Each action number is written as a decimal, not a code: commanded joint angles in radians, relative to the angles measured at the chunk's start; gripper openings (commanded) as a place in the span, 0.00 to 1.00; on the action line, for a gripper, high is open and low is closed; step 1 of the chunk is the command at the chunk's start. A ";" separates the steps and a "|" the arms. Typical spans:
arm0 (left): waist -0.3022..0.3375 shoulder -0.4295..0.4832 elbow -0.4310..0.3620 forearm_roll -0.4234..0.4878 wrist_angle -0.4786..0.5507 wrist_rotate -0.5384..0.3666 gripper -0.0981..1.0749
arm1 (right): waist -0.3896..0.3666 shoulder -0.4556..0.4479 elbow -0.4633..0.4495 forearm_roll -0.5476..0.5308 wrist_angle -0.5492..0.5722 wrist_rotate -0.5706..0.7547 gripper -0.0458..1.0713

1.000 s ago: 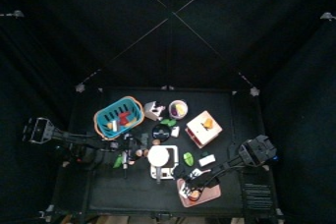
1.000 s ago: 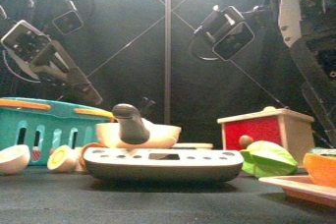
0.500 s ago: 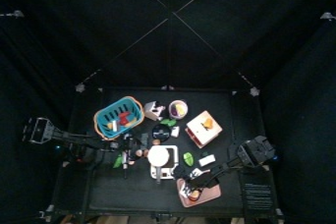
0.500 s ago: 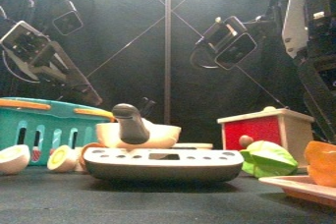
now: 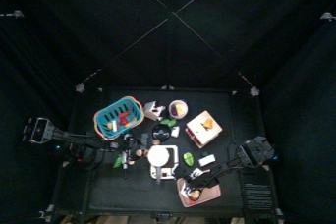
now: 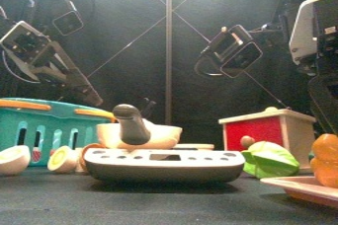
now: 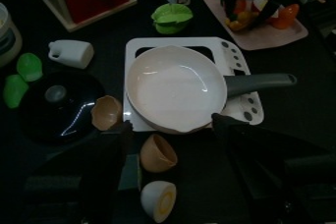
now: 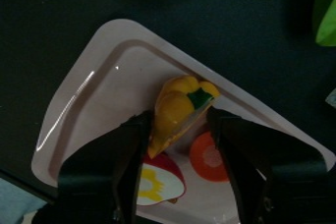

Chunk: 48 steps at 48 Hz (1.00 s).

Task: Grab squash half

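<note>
The squash half (image 8: 178, 105) is a yellow-orange rounded piece with a green stem end, lying on the pink tray (image 8: 98, 81). My right gripper (image 8: 182, 122) hangs just over it, open, with one jaw on each side of it. In the top view the right gripper (image 5: 206, 180) is over the tray (image 5: 197, 196) at the table's front right. In the front view the squash half (image 6: 326, 160) shows at the right edge. My left gripper (image 5: 116, 156) rests open at the front left, empty.
An orange round piece (image 8: 207, 155) and an egg-like piece (image 8: 155, 184) share the tray. A white pan (image 7: 171, 88) sits on a white board, with a green piece (image 7: 171, 15), a red block (image 6: 268, 130), a teal basket (image 6: 40, 125) and cut halves (image 7: 157, 152) around it.
The right arm has shifted right and lower over the pink tray. The squash half looks taller at the front view's right edge. The left arm has not moved.
</note>
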 commanded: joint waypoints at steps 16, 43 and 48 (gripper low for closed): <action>0.000 -0.002 -0.011 -0.002 -0.009 0.000 0.92 | -0.003 -0.066 -0.017 -0.031 0.006 0.000 0.58; 0.000 -0.002 -0.011 -0.002 -0.009 0.000 0.92 | -0.003 -0.098 -0.025 -0.041 0.020 0.000 0.58; 0.000 -0.002 -0.011 -0.002 -0.009 0.000 0.92 | -0.003 -0.098 -0.020 -0.055 0.020 -0.002 0.58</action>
